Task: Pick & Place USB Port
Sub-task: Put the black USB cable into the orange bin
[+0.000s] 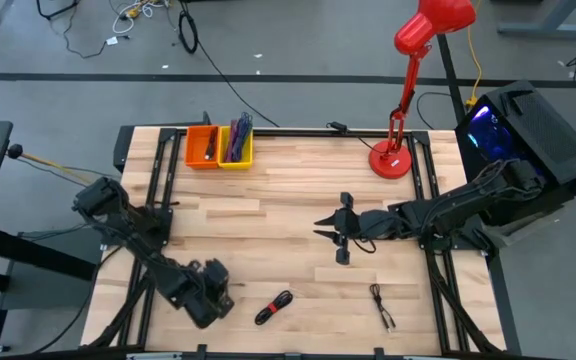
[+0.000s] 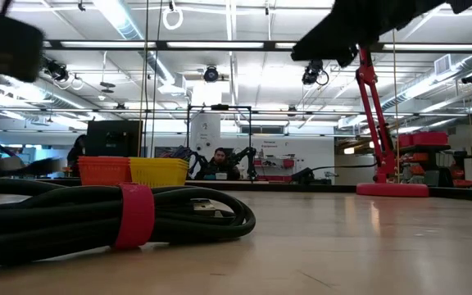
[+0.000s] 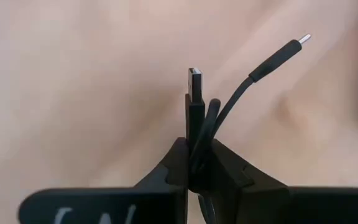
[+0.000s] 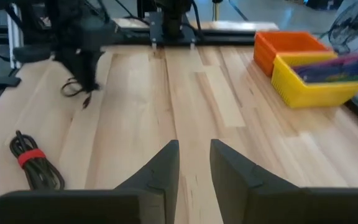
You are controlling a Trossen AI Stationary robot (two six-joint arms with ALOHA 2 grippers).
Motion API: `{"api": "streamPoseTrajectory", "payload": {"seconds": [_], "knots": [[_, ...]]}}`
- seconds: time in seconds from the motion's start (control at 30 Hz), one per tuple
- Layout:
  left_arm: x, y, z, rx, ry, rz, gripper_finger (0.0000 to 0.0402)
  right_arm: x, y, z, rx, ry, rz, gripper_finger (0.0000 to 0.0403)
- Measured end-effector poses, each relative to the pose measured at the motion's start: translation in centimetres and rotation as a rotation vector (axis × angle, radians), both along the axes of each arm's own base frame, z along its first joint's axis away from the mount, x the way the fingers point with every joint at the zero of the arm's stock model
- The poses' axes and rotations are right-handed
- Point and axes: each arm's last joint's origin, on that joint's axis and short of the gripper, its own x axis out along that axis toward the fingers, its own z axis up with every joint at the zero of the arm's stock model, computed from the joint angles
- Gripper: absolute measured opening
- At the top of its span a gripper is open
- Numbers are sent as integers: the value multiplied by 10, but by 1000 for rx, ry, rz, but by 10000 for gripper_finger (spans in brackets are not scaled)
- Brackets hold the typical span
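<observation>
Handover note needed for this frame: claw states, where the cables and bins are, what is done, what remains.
Left claw: shut on a black USB cable, plug ends sticking out past the fingers; it is at the table's front left.
Right claw: open, holding nothing, mid-table.
Red-strapped cable bundle: lying at the front centre.
Another loose cable: lying at the front right.
Orange bin and yellow bin: at the back edge; the yellow one already holds cables.
Done: first cable gripped.
Left: probably carry it to a bin, then collect the other two.
</observation>
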Motion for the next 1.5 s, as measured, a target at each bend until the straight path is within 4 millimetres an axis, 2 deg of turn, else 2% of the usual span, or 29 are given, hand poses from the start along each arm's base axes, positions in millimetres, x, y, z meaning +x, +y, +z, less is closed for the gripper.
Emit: {"api": "streamPoseTrajectory", "payload": {"seconds": [0.2, 0.33, 0.63, 0.83, 1.17, 1.33, 1.5], "knots": [[13, 33, 20, 127, -11, -14, 37, -4, -1, -12, 45, 30, -16, 92], [11, 66, 39, 244, 38, -3, 37, -5, -1, -15, 62, 39, -5, 92], [-21, 147, 90, 523, 114, 193, 37, -4, 0, -13, 84, 8, -9, 92], [-42, 189, 117, 610, 61, 330, 37, -4, 0, -12, 91, 2, 8, 92], [-67, 238, 137, 727, 106, 500, 37, -4, 1, -12, 94, 1, 14, 92], [-63, 260, 143, 782, 128, 511, 37, -3, 1, -11, 96, -12, 16, 92], [-61, 291, 148, 788, 127, 535, 37, -2, 1, -8, 98, -42, 21, 92]]}}
